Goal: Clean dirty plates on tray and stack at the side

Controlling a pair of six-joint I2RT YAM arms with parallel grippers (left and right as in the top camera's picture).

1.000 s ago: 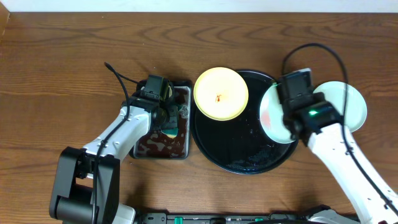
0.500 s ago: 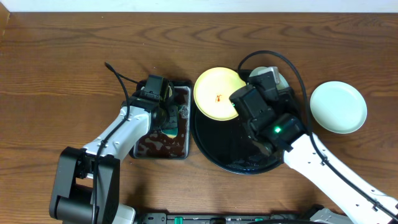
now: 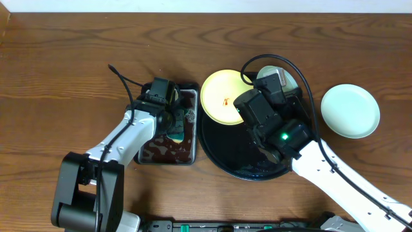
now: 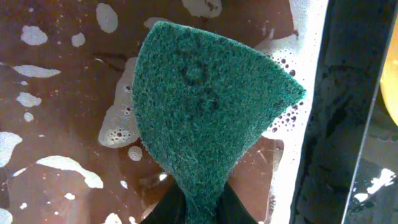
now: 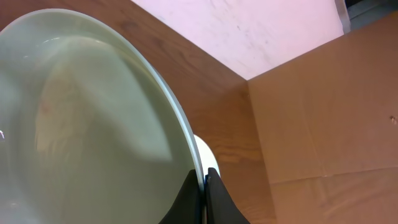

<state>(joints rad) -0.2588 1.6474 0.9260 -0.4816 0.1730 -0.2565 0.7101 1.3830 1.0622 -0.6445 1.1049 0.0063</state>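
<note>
The black tray [image 3: 226,149] lies mid-table. A pale yellow plate [image 3: 219,90] with a small red-orange smear rests on its left rim. My right gripper [image 5: 203,177] is shut on the rim of a mint-white plate [image 5: 81,124] and holds it tilted on edge over the tray's back; this plate also shows in the overhead view [image 3: 288,80]. A second mint-white plate [image 3: 350,111] lies on the table to the right. My left gripper [image 4: 194,208] is shut on a green sponge [image 4: 205,106] over the brown soapy liquid.
A rectangular black pan [image 3: 190,154] of brown foamy liquid stands just left of the tray, with my left arm above it. My right arm crosses over the tray's right half. A cardboard wall [image 5: 329,124] shows beyond the table.
My right arm has swung left from the tray's right edge to over its back middle, lifting the mint-white plate and tilting it on edge. The left arm has not moved.
</note>
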